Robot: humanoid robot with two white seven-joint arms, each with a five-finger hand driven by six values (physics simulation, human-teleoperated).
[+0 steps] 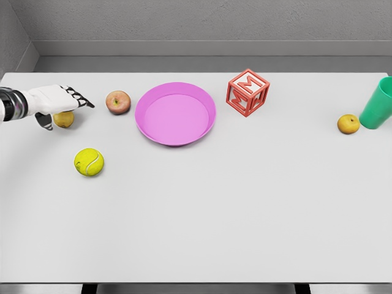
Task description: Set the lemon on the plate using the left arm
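A yellow lemon [64,119] lies near the table's left edge, partly covered by my left hand [56,105]. The hand reaches in from the left and sits over the lemon's top, fingers stretched out toward the right and thumb curling down on the lemon's left side. The fingers do not look closed around the fruit. A pink plate [176,114] sits to the right of it, past an apple. My right arm is out of view.
A red-green apple [118,101] lies between the lemon and the plate. A yellow tennis ball [89,162] sits in front of the lemon. Farther right stand a red letter block [248,92], an orange fruit [348,124] and a green cup [379,104].
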